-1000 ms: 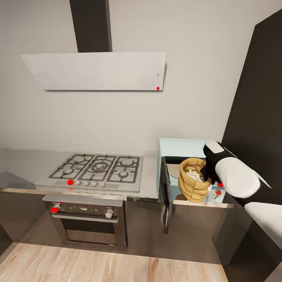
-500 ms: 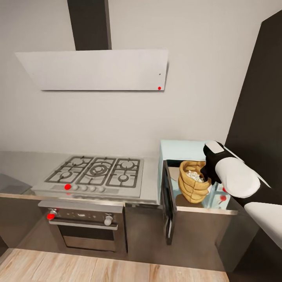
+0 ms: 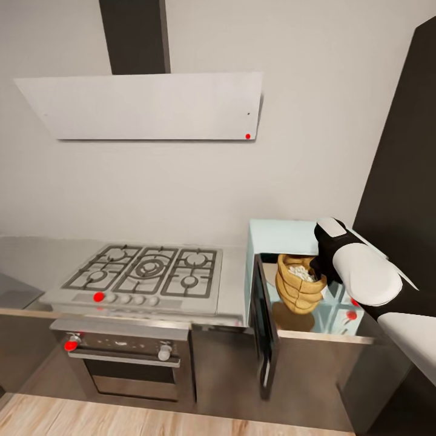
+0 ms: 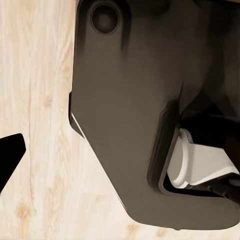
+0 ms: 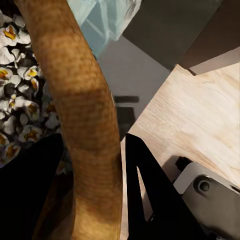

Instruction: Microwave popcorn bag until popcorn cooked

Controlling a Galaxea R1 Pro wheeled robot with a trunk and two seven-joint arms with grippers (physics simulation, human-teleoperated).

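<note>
The right hand [image 5: 92, 200] pinches the rim of one popcorn bag [image 3: 299, 283], low right, inside one open microwave [image 3: 284, 236]. Popcorn [image 3: 300, 272] fills it. Left hand: empty.

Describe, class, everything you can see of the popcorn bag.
The popcorn bag is a small, squat tan-orange sack with ribbed, wrinkled sides and a rolled rim, open at the top. Whitish popcorn with yellowish centres fills it. It hangs upright in the open microwave doorway, above its shadow on the oven floor. The right pincer is shut on its rim, one finger inside, one outside.
</note>
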